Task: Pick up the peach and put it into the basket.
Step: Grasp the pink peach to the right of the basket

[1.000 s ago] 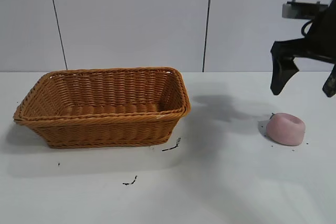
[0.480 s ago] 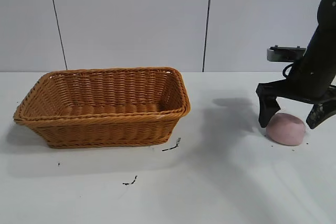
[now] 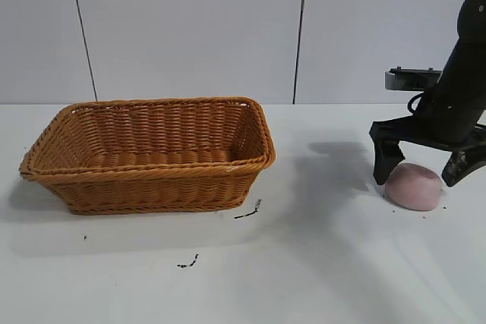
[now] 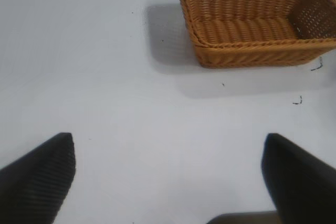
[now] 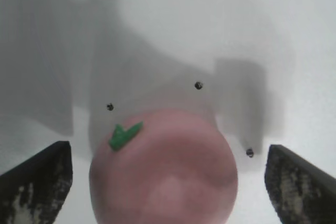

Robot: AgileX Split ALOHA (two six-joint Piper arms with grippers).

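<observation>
Exterior view: jaws straddle peach [image 3: 413, 186].

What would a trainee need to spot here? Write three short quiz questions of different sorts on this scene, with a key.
1. True or false: the peach already lies inside the basket.
2. Multiple choice: the right gripper is
A. shut on the peach
B. open, with a finger on either side of the peach
C. over the basket
3. Fill in: in the left wrist view the left gripper is open over the bare ____.

Key
1. False: it sits on the table, to the right of the basket.
2. B
3. table
</observation>
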